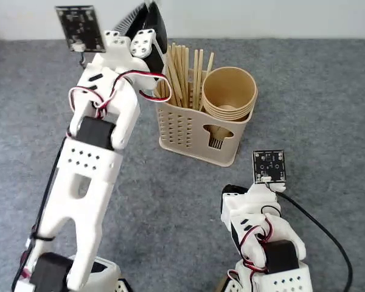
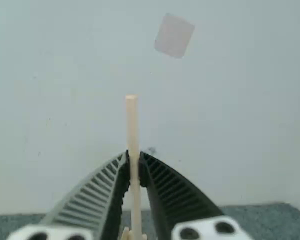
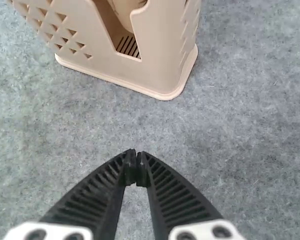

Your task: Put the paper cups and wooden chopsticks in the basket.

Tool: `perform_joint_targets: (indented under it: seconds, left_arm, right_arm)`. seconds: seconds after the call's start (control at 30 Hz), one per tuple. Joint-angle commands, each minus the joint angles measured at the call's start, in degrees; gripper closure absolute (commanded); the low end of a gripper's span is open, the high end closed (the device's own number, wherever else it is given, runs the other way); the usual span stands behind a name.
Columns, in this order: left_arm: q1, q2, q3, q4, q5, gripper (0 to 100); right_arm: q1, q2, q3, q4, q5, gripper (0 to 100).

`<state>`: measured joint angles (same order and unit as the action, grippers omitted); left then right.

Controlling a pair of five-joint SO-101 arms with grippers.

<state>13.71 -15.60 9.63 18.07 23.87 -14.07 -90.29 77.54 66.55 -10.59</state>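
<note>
My left gripper [image 2: 133, 159]: clamped on one chopstick [image 2: 131, 120], held upright, above the basket [image 1: 188, 131].
My right gripper [image 3: 135, 161]: pinched closed on nothing, low over the grey mat [image 3: 250, 130] near the basket.
Cups [image 1: 230, 91]: stacked in the basket, beside the other chopsticks [image 1: 184, 70].

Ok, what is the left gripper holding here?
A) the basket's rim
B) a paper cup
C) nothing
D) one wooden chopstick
D: the left wrist view shows the left gripper shut on one wooden chopstick, whose end sticks out beyond it.
</note>
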Motion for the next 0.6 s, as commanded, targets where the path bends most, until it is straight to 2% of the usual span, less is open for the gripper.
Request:
perform_joint_targets:
  seconds: [0.0, 0.1, 0.3, 0.57]
  left_arm:
    - [0.4, -0.7, -0.7, 3.5, -0.8, 91]
    - [0.4, -2.8, -0.7, 6.4, -0.5, 85]
    - [0.0, -8.6, -0.3, 8.2, -0.8, 85]
    - [0.1, -19.2, -0.3, 22.9, -0.8, 99]
  right_arm:
    - [0.7, -0.7, -0.4, 0.3, -0.6, 99.0]
    - [0.7, -0.7, -0.4, 0.3, -0.6, 99.0]
    - [0.7, -0.7, -0.4, 0.4, -0.6, 99.0]
    - [0.7, -0.7, -0.3, 0.4, -0.6, 99.0]
